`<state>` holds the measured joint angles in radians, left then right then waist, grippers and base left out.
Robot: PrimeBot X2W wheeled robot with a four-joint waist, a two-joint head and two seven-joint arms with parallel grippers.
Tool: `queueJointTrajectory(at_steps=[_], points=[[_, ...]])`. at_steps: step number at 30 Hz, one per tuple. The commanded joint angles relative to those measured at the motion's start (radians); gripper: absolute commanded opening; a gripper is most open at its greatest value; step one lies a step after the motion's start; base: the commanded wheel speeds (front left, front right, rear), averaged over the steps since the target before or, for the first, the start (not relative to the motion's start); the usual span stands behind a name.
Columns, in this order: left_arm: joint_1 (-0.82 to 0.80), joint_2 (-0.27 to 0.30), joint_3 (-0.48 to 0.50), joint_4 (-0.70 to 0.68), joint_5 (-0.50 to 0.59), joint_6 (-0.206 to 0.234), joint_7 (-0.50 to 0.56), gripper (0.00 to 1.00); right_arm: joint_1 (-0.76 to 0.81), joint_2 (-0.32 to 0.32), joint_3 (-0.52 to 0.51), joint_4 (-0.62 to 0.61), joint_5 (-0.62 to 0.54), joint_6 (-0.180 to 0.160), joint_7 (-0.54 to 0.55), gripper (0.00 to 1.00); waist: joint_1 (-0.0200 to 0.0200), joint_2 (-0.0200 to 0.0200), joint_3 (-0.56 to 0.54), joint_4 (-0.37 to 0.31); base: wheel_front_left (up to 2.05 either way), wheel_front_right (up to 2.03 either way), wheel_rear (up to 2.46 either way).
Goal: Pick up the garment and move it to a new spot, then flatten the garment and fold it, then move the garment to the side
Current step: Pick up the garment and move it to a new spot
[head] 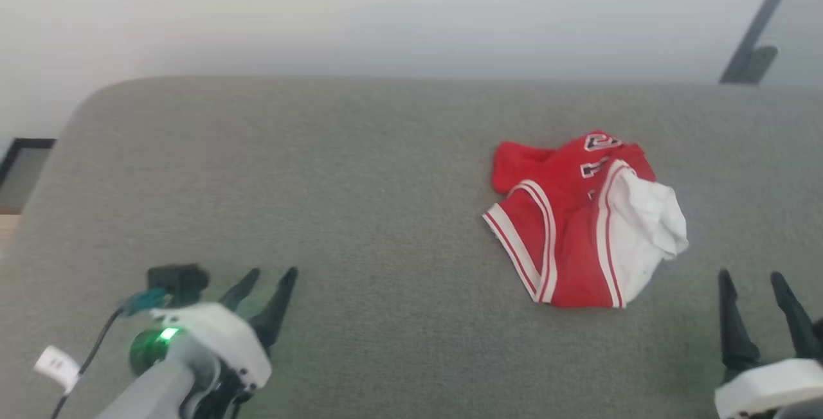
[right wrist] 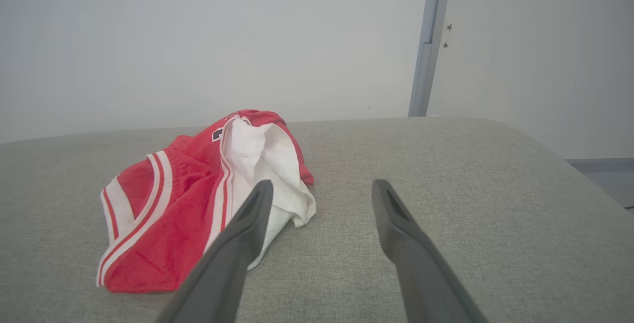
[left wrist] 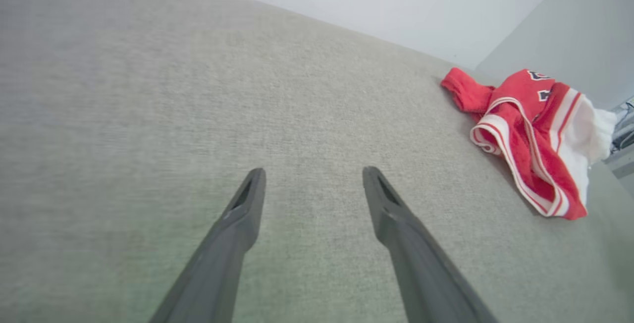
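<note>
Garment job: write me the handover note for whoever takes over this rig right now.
Left gripper: open, empty, over the grey padded surface, well away from the garment.
Right gripper: open, empty, close to the garment's white sleeve side.
Garment: bunched in a heap right of centre, held by neither gripper.
Done: not flattened or folded; whether it has been moved yet cannot be told.
Left: flatten, fold, move aside. The right gripper is probably best placed to start.

Before me spreads a grey, fabric-covered tabletop (head: 334, 175) with rounded corners. The garment (head: 566, 232) lies directly on it, a crumpled red-and-white heap toward my right side.
</note>
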<state>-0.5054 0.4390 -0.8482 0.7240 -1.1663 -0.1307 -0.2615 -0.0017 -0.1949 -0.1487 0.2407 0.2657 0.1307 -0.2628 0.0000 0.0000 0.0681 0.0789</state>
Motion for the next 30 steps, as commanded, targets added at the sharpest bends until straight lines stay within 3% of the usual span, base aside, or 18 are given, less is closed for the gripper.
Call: queueJointTrajectory(at_steps=[1, 7, 8, 9, 16, 23, 30], points=[[0.064, 0.008, 0.075, -0.028, 0.059, 0.01, -0.004, 1.0, 0.021, -0.007, -0.011, -0.005, 0.004, 0.0, -0.003, 1.0, 0.0, 0.0, -0.041, 0.033, 0.0, 0.0, 0.0], [0.263, 0.001, 0.369, -0.195, 0.31, 0.052, -0.005, 1.0, 0.055, -0.008, -0.032, -0.028, 0.009, 0.0, -0.003, 1.0, 0.0, 0.0, -0.069, 0.031, 0.0, 0.0, 0.0], [0.326, -0.006, 0.456, -0.262, 0.41, 0.062, -0.005, 1.0, 0.059, -0.004, -0.031, -0.034, 0.008, 0.0, -0.003, 1.0, 0.0, 0.0, -0.074, 0.026, 0.0, 0.0, 0.0], [0.326, -0.006, 0.456, -0.262, 0.41, 0.062, -0.005, 1.0, 0.059, -0.004, -0.031, -0.034, 0.008, 0.0, -0.003, 1.0, 0.0, 0.0, -0.074, 0.026, 0.0, 0.0, 0.0], [0.477, -0.092, 0.717, -0.482, 0.694, 0.05, -0.005, 1.0, 0.033, 0.009, -0.022, -0.08, 0.003, 0.0, -0.003, 1.0, 0.0, 0.0, -0.08, -0.001, 0.0, 0.0, 0.0], [0.551, -0.184, 0.834, -0.55, 0.826, 0.012, -0.005, 1.0, 0.023, 0.026, -0.009, -0.101, 0.0, 0.0, -0.003, 1.0, 0.0, 0.0, -0.084, -0.019, 0.0, 0.0, 0.0], [0.561, -0.222, 0.866, -0.536, 0.862, 0.001, -0.005, 1.0, 0.016, 0.031, 0.0, -0.089, 0.002, 0.0, -0.003, 1.0, 0.0, 0.0, -0.08, -0.021, 0.0, 0.0, 0.0]])
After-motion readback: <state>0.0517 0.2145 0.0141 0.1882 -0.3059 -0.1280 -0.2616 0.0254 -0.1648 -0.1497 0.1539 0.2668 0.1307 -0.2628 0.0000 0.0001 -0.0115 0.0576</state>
